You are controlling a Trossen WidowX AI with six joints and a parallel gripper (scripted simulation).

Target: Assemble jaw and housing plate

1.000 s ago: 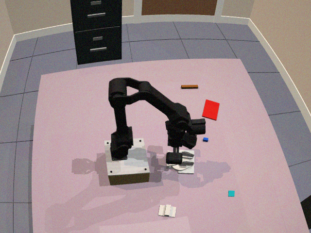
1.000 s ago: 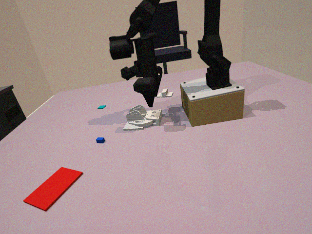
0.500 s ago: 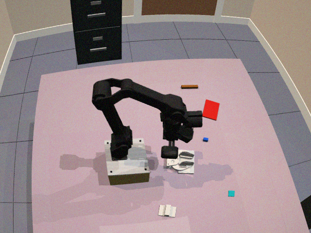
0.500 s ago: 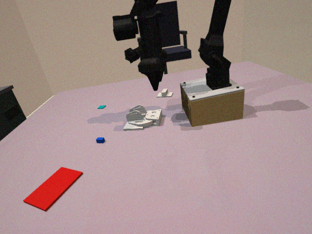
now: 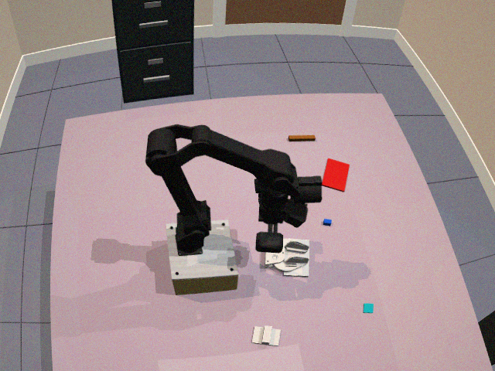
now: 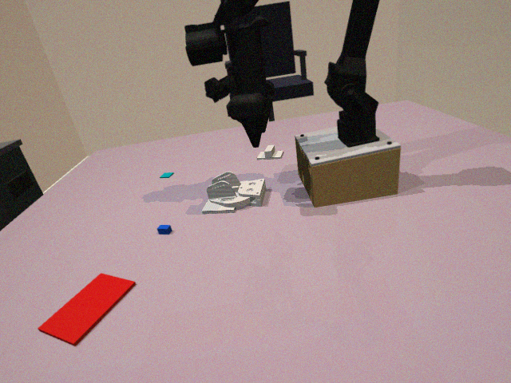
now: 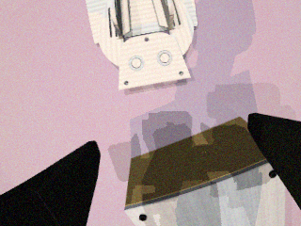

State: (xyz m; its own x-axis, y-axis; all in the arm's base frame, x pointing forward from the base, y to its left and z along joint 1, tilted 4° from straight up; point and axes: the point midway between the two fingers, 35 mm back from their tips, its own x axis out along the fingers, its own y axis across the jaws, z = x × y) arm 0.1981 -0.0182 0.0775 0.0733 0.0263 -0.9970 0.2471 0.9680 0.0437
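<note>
The white housing plate lies on the arm-side end of the gear assembly and looks level. Two round stub ends show in its two holes in the wrist view. The two jaws stand side by side on the white base, pointing away from the arm. The plate hides the pins and most of the gear teeth, so their mesh cannot be seen. My gripper is open and empty, raised above the assembly and not touching it.
The arm's box-shaped mount stands close to the plate end. A blue block, a red panel, a teal square, a brown bar and a small white stepped part lie around.
</note>
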